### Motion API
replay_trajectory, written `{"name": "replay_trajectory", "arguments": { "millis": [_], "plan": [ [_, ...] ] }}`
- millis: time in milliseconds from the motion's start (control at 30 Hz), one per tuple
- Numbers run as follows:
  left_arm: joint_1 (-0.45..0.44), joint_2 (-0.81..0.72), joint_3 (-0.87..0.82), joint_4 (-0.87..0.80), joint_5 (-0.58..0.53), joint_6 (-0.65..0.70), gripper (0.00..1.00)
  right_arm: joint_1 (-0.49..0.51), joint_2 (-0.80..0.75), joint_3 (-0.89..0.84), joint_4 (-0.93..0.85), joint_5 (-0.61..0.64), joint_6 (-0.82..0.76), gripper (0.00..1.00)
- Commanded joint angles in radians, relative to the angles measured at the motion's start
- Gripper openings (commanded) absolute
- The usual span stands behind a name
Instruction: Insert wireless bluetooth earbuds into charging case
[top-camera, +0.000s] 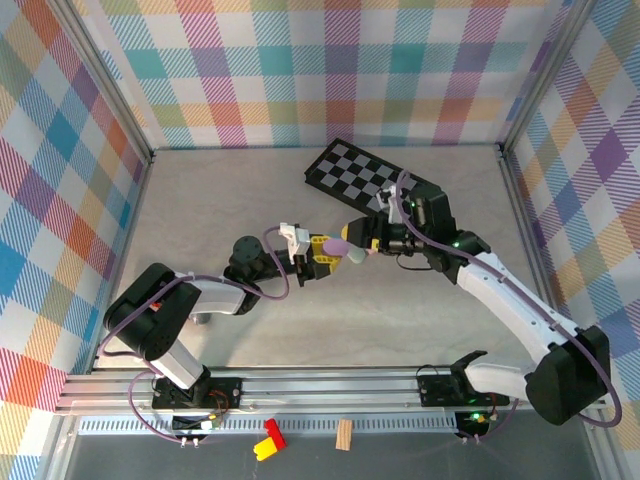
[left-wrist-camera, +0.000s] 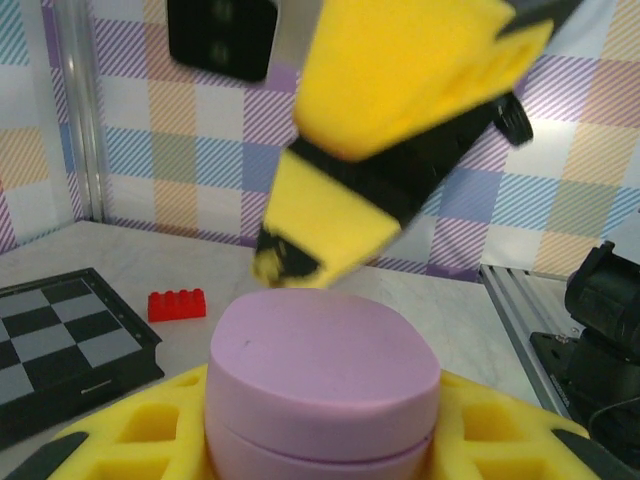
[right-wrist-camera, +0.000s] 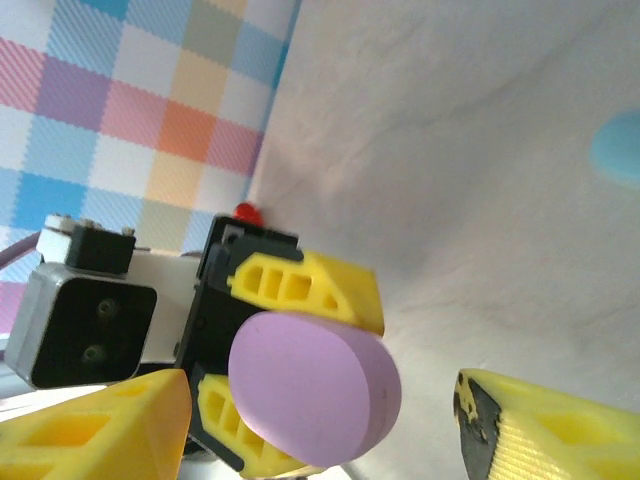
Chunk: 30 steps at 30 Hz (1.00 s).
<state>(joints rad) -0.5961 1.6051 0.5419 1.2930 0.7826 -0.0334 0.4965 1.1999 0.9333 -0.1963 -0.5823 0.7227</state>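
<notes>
A lilac pebble-shaped charging case, its lid down on a thin seam, is held off the table between the yellow fingers of my left gripper, which is shut on it. In the top view the case hangs mid-table between the two arms. My right gripper is open, with one yellow finger on each side of the case, apart from it. Seen from the left wrist, those fingers hover just above the lid. The earbuds are out of view.
A pale blue rounded case lies on the table just below the grippers, and it shows as a blue blob in the right wrist view. A black chessboard lies behind the grippers, with a red brick beside it. Plaid walls enclose the table.
</notes>
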Motion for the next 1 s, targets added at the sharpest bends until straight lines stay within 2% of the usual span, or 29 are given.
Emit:
{"name": "replay_trajectory", "arguments": {
  "millis": [0,233,400,633,733,800,967],
  "plan": [
    [-0.014,-0.025,0.037,0.049,-0.023,0.018,0.3,-0.006,0.008,-0.063,0.242,-0.206,0.237,0.7],
    [-0.028,-0.007,0.064,0.051,-0.033,0.02,0.31,-0.009,0.05,-0.145,0.494,-0.275,0.419,0.63],
    [-0.039,-0.012,0.057,0.051,-0.023,0.019,0.31,-0.031,0.049,-0.169,0.523,-0.241,0.446,0.52],
    [-0.041,-0.03,0.049,0.051,-0.017,0.002,0.31,-0.047,0.053,-0.206,0.563,-0.218,0.48,0.32],
    [-0.041,-0.027,0.053,0.051,-0.009,0.002,0.31,-0.047,0.046,-0.211,0.565,-0.211,0.471,0.27],
    [-0.04,-0.027,0.053,0.051,0.009,0.001,0.34,-0.05,0.039,-0.21,0.531,-0.194,0.45,0.26],
    [-0.039,-0.034,0.047,0.051,0.03,0.01,0.51,-0.069,0.016,-0.228,0.475,-0.14,0.408,0.22]
  ]
}}
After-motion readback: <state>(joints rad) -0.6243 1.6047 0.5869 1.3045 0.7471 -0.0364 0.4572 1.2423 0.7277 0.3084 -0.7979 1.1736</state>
